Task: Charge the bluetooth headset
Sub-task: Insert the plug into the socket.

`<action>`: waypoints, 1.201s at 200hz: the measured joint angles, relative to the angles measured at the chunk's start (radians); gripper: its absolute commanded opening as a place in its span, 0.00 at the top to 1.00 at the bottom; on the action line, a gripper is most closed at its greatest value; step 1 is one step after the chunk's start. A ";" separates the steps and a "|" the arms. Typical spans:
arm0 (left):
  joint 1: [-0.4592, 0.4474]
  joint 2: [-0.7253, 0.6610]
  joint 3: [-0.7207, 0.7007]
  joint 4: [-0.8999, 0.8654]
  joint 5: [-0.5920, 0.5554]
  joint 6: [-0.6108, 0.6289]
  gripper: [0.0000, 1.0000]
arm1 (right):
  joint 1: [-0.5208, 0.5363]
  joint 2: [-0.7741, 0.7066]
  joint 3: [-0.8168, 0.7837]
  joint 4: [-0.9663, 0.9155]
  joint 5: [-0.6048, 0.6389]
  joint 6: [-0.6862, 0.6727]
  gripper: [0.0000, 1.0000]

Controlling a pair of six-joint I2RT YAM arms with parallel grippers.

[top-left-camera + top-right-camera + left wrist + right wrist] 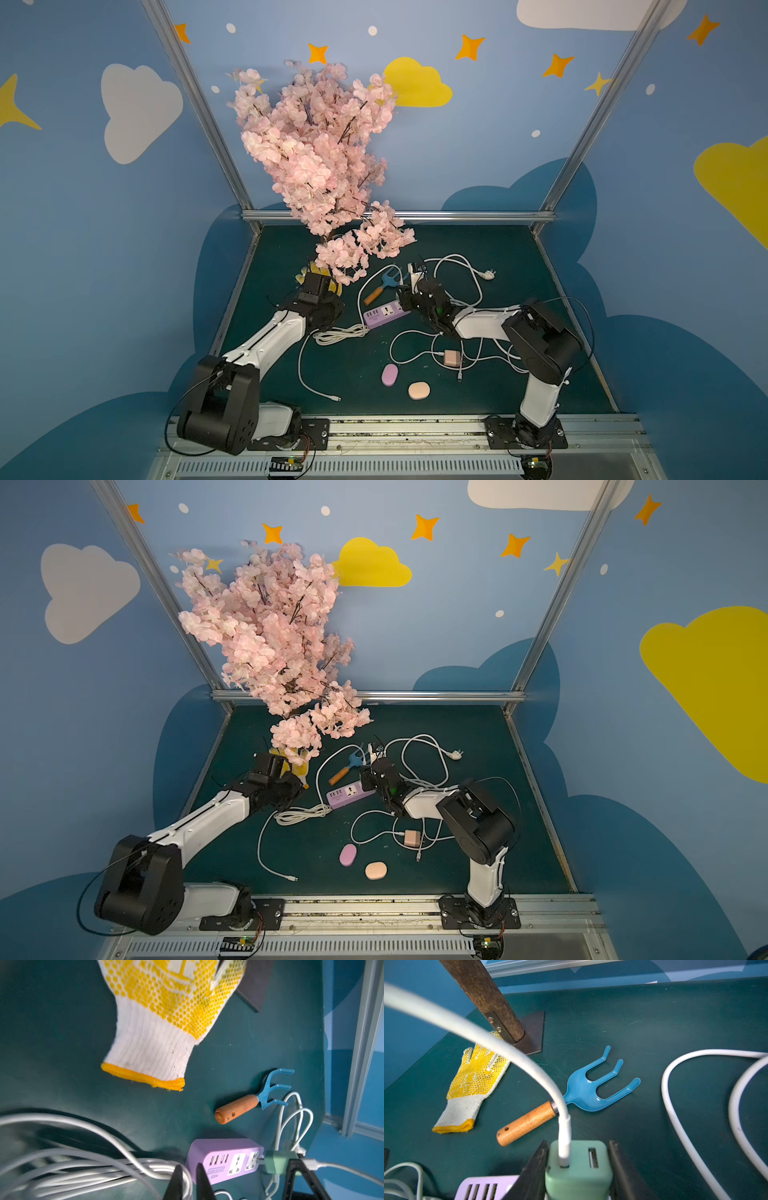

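Observation:
My right gripper (578, 1142) is shut on a green charger (579, 1176) and holds it at the end socket of the purple power strip (224, 1153). In the left wrist view a little of the charger's (278, 1162) prongs still shows outside the socket. A white cable (488, 1043) is plugged into the charger's face. My left gripper (189, 1180) is empty and slightly open above the strip's white cord (83, 1167), right beside the strip. Two oval bluetooth headset cases, one purple (390, 375) and one peach (419, 390), lie near the table's front, apart from both grippers.
A pink blossom tree (320, 166) stands at the back left on a metal base plate (533, 1028). A yellow-dotted glove (166, 1012) and a blue hand rake (591, 1088) lie near the strip. A pink charger (452, 357) sits among loose white cables. One free cable end (337, 399) lies at the front.

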 measured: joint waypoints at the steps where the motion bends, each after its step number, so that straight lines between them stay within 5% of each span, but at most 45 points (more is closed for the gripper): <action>1: 0.000 0.003 0.001 0.001 0.002 0.001 0.97 | 0.000 0.000 0.000 0.001 0.000 0.001 1.00; 39: -0.050 0.149 0.082 0.025 0.061 0.000 0.96 | 0.002 0.000 -0.022 0.029 0.010 0.026 1.00; 124: -0.143 0.235 0.098 0.087 0.132 -0.006 0.97 | 0.090 -0.015 -0.057 0.058 0.125 0.037 1.00; 240: -0.158 0.336 0.134 0.214 0.200 -0.024 0.97 | 0.102 -0.015 -0.065 0.050 0.289 0.010 1.00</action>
